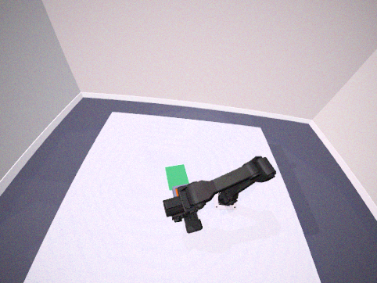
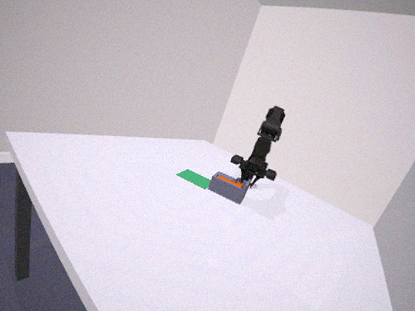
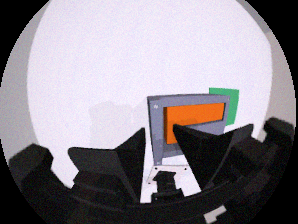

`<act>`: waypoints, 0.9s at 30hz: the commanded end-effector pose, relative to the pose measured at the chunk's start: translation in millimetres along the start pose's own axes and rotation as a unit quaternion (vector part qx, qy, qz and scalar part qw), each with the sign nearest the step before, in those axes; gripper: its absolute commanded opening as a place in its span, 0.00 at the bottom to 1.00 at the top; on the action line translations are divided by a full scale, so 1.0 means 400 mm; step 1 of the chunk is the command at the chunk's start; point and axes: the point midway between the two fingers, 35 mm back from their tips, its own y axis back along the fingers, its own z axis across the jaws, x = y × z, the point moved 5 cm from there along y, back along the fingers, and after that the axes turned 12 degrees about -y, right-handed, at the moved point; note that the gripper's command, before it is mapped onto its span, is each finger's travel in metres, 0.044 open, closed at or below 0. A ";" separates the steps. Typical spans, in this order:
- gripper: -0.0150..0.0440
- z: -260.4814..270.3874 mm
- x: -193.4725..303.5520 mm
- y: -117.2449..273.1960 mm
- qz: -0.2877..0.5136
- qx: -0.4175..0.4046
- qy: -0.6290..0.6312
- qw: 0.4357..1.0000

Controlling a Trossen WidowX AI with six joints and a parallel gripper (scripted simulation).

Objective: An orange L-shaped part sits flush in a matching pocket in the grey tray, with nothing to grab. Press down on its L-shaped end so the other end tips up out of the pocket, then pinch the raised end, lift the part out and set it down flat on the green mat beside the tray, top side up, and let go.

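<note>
The orange part point(image 1: 177, 192) point(image 2: 229, 180) point(image 3: 195, 113) lies in the pocket of the grey tray point(image 2: 225, 191) point(image 3: 156, 131). It looks level, with no end visibly raised. My gripper point(image 2: 247, 184) point(image 3: 159, 129) is partly open with nothing between its fingers. It points down at the tray's end away from the mat, with one fingertip over the part's L-shaped end and the other beyond the tray's side in the wrist view. Whether the fingertip touches the part is unclear. The arm hides most of the tray in the top view. The green mat point(image 1: 176, 177) point(image 2: 194, 178) point(image 3: 233, 106) has nothing on it.
The arm's base plate point(image 1: 225, 207) point(image 3: 177, 172) is close to the tray, on the side away from the part's long bar. The arm point(image 1: 235, 180) point(image 2: 262, 148) reaches over from that side. The mat adjoins the tray's far end.
</note>
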 end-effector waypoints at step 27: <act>0.56 0.001 0.006 -0.095 0.004 -0.002 -0.002 1.000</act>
